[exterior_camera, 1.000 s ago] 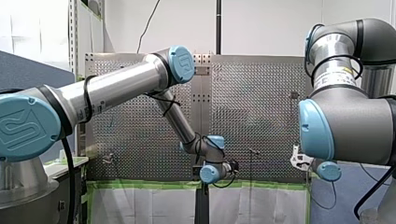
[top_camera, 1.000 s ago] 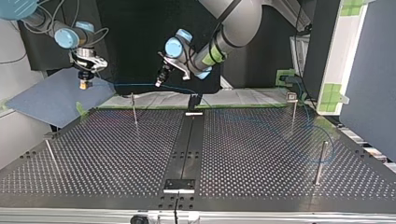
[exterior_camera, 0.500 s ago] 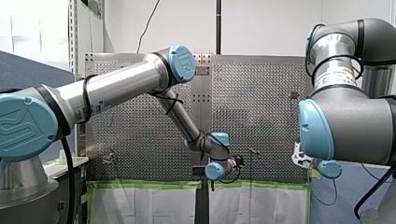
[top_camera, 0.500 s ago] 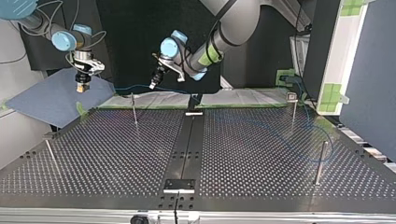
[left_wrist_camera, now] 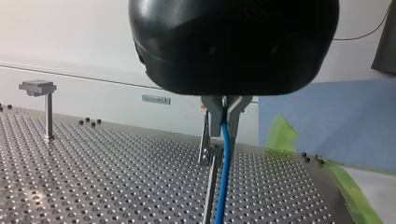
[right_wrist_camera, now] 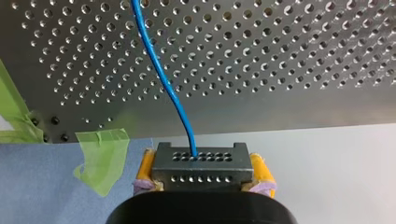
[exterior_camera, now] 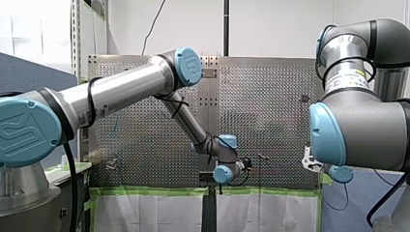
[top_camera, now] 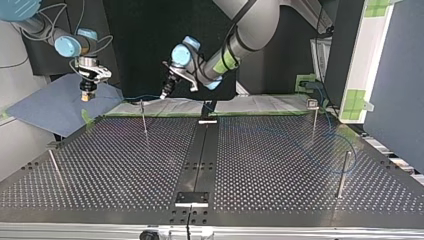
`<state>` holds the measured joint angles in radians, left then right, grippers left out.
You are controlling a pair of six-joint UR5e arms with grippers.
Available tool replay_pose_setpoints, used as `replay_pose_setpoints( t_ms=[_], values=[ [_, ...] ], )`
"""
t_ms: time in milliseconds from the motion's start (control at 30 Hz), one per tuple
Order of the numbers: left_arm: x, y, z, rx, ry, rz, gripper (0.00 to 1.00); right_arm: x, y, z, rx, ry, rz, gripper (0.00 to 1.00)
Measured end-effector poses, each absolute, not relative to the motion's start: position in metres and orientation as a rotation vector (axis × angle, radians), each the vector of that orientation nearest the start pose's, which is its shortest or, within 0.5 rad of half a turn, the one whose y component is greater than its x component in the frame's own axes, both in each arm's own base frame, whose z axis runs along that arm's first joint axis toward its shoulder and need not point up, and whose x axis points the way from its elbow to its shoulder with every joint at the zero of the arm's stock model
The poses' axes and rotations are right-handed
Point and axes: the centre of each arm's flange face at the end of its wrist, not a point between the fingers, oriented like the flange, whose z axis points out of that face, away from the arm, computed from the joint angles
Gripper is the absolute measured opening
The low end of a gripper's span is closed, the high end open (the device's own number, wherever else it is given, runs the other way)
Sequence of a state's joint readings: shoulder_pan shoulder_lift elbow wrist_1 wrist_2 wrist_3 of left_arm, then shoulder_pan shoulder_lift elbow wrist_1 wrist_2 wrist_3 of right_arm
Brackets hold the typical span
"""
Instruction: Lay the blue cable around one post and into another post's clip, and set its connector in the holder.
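Note:
In the right wrist view my right gripper point(right_wrist_camera: 201, 183) is shut with its yellow pads point(right_wrist_camera: 260, 169) on the grey connector point(right_wrist_camera: 201, 165), off the table's edge. The blue cable point(right_wrist_camera: 161, 74) leaves the connector's holes. In the left wrist view my left gripper point(left_wrist_camera: 224, 113) is shut on the blue cable point(left_wrist_camera: 225, 158), just above and beside a thin post with a clip point(left_wrist_camera: 208, 161). In the top view my right gripper point(top_camera: 86, 95) hangs at the far left and my left gripper point(top_camera: 163, 94) is near the clip post point(top_camera: 143, 117). The cable point(top_camera: 320, 159) loops towards a post point(top_camera: 343, 172) at the right.
A flat-topped post point(top_camera: 314, 117) stands at the top view's far right and a leaning post point(top_camera: 55, 167) at the near left. A black holder point(top_camera: 207, 108) sits at the far middle and a bracket point(top_camera: 191, 198) at the near middle. Green tape point(right_wrist_camera: 102, 156) marks the table's edge.
My left gripper has carried the cable towards the top view's left and a little lower, closer to the clip post. My right gripper has shifted slightly the same way with the connector.

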<state>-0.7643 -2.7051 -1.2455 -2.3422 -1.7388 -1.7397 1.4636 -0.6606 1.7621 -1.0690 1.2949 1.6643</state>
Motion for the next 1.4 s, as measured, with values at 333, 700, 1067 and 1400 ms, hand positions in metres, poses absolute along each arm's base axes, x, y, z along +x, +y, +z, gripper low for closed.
replay_pose_setpoints(
  t_ms=[333, 700, 1067, 1400],
  values=[
    [0.469, -0.601, -0.043, 0.339, 1.578, -0.597, 0.01, 0.095, -0.624, -0.027, 1.306, -1.223, 1.396, 0.00],
    [0.470, -0.601, -0.056, 0.357, 1.595, -0.612, 0.01, 0.095, -0.626, -0.025, 1.308, -1.215, 1.401, 0.00],
    [0.480, -0.605, -0.050, 0.349, 1.588, -0.620, 0.01, 0.092, -0.630, -0.023, 1.301, -1.213, 1.401, 0.00],
    [0.490, -0.597, -0.049, 0.337, 1.591, -0.614, 0.01, 0.092, -0.633, -0.022, 1.303, -1.211, 1.401, 0.00]
  ],
)
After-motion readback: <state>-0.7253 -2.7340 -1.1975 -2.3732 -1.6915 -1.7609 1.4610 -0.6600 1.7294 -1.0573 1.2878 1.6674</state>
